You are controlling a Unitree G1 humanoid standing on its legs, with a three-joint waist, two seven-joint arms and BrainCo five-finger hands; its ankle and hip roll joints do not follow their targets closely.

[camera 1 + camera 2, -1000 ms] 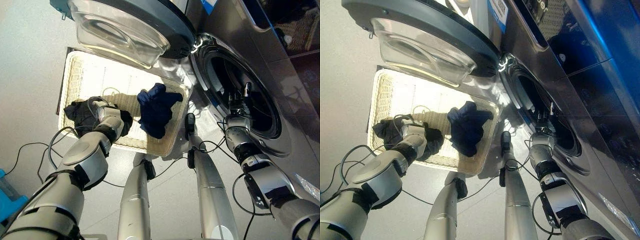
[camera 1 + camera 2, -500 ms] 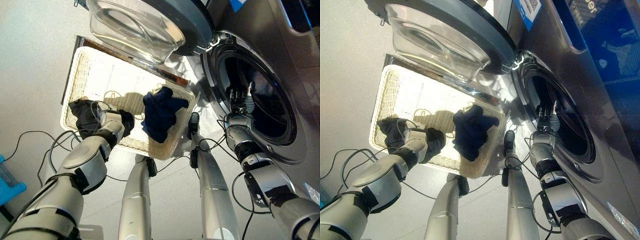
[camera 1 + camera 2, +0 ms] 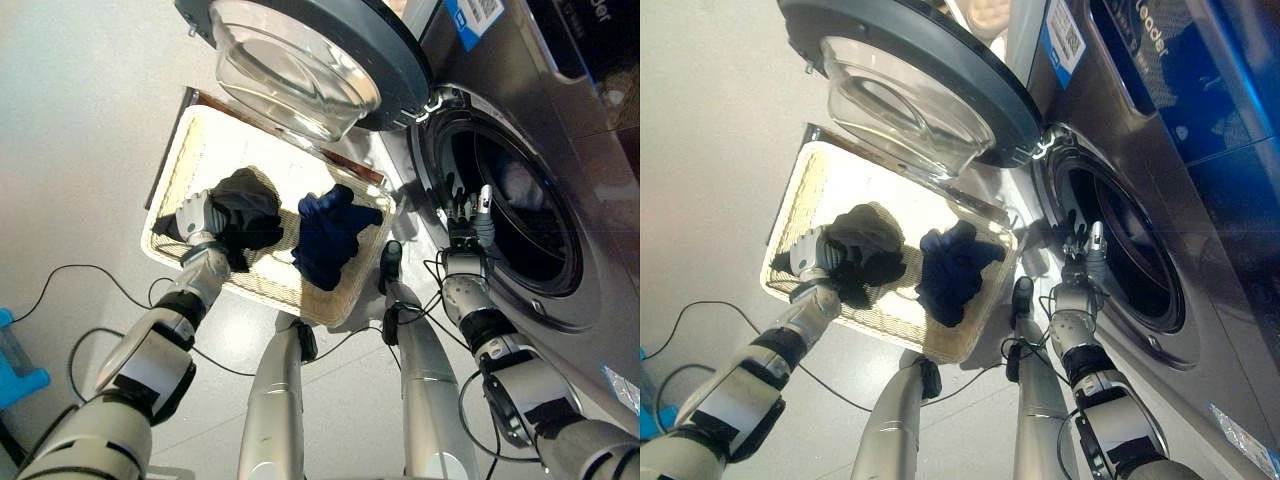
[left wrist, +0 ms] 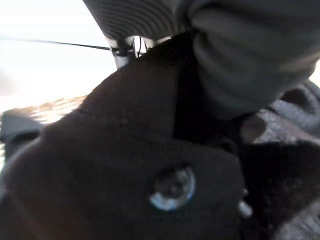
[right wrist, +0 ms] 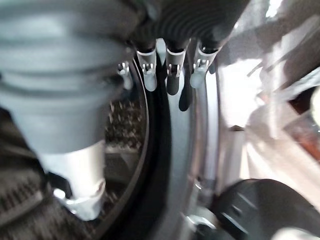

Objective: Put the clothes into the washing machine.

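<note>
A black garment (image 3: 245, 208) is gripped by the left hand (image 3: 196, 215) over the laundry basket (image 3: 190, 135), while the right hand (image 3: 466, 212) is held at the washing machine (image 3: 560, 190) opening.

The left hand's fingers are curled round the black garment, which is raised above the near left part of the basket. A dark blue garment (image 3: 328, 232) lies in the basket's right half, draped toward its near rim. The right hand's fingers (image 5: 171, 75) are seen straight and side by side, holding nothing, just in front of the drum's door rim (image 5: 200, 130). The machine's round door (image 3: 330, 55) is swung open above the basket. Blue labels are seen on the machine's front, but their print is not read out here.
</note>
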